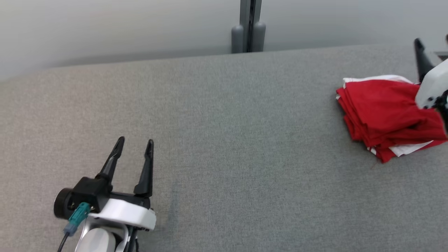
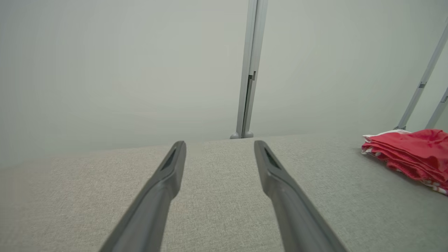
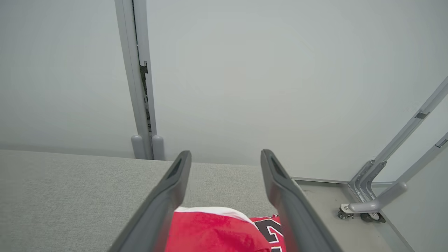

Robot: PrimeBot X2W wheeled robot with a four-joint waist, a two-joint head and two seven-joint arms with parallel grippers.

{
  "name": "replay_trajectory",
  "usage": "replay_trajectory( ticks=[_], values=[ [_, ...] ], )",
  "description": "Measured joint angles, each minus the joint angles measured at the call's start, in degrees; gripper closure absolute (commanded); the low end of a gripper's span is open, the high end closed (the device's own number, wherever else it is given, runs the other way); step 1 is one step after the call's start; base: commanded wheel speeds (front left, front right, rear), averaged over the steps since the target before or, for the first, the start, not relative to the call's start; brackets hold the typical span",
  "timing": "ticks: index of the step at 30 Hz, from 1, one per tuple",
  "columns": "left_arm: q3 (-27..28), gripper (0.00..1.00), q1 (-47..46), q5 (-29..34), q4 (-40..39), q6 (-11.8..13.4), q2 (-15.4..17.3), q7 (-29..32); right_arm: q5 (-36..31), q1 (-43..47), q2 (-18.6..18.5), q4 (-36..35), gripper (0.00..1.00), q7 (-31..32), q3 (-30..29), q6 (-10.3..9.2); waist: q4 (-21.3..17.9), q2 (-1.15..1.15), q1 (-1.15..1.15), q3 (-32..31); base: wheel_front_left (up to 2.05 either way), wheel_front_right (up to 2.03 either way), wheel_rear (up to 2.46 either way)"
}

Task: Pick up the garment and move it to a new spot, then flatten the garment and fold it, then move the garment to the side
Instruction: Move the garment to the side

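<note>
A red garment with white trim (image 1: 381, 112) lies folded in a bundle at the far right of the grey table (image 1: 224, 140). My right gripper (image 1: 433, 40) hovers over the bundle's right part, open, its white wrist covering some of the cloth. In the right wrist view, its fingers (image 3: 225, 154) stand apart above the red garment (image 3: 217, 232), with nothing between them. My left gripper (image 1: 135, 141) is open and empty at the table's lower left, far from the cloth. The left wrist view has the left gripper (image 2: 219, 145) with the garment (image 2: 409, 150) off to the right.
A grey partition post (image 1: 248, 26) rises behind the table's far edge against a pale wall. Past the table's right edge, the floor and a metal frame leg with a caster (image 3: 364, 206) are in sight. The table's broad middle is bare fabric.
</note>
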Motion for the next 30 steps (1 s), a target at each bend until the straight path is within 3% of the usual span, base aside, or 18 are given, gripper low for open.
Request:
replay_trajectory(
  ticks=[7,14,21,30],
  values=[
    [2.79,0.0,3.82,-0.56,-2.14,1.07,0.38,-0.09,0.84,8.61,1.08,-10.01,0.0,-2.21,-3.57,0.0,0.2,0.0,0.0,-4.62,0.0,0.0,0.0],
    [4.25,0.0,7.26,-0.98,-3.37,1.31,0.36,-0.09,-4.43,26.33,2.27,-27.82,0.0,-2.33,-14.81,0.0,0.38,0.0,0.0,-8.17,0.0,0.0,0.0],
    [4.93,0.0,9.28,-1.7,-3.82,1.4,-0.19,-0.09,-13.47,43.0,7.13,-43.88,0.0,-2.34,-24.86,-0.01,0.67,0.0,0.0,-9.36,0.0,0.0,0.0],
    [5.86,0.0,10.36,-1.01,-3.96,1.8,-0.74,-0.09,-18.84,53.63,12.22,-54.08,0.0,-2.34,-31.08,-0.01,1.46,0.0,0.0,-9.65,0.0,0.0,0.0]
  ],
)
